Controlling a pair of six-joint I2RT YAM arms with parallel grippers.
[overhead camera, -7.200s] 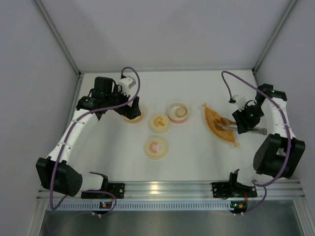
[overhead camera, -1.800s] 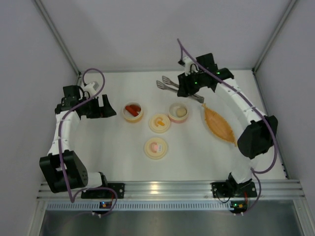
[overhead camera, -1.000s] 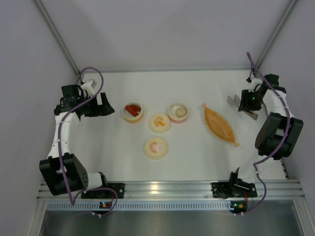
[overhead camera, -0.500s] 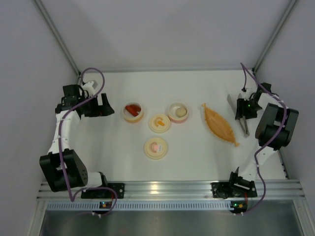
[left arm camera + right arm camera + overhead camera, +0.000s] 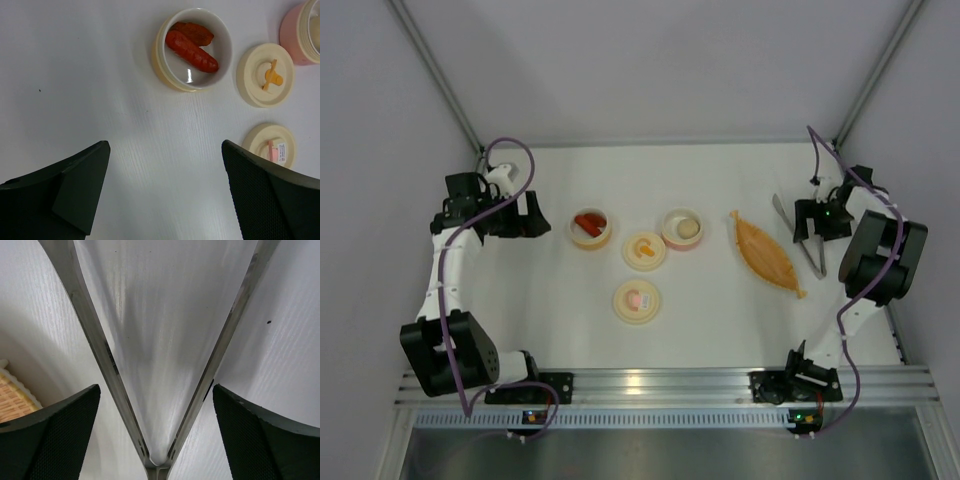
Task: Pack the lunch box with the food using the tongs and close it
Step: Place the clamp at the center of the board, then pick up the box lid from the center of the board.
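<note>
The grey metal tongs (image 5: 813, 258) lie flat on the table just right of the orange boat tray (image 5: 767, 255). In the right wrist view the tongs (image 5: 95, 345) spread in a V, both arms lying between my right gripper's (image 5: 156, 388) open fingers without touching them. From above, the right gripper (image 5: 807, 222) hovers over them. Two red-orange sausages lie in a yellow lunch box cup (image 5: 590, 227), and a cream-white ball (image 5: 686, 229) sits in the pink cup. My left gripper (image 5: 165, 145), seen from above at the far left (image 5: 525, 215), is open and holds nothing.
Two cream lids lie near the cups, one with an orange knob (image 5: 644, 250) and one with a pink label (image 5: 637, 300). Grey walls close in the table on the left, the back and the right. The right arm is folded close to the right wall.
My right gripper has opened and let go of the tongs, which now lie spread on the table beside the tray. The left arm has moved left, away from the yellow cup.
</note>
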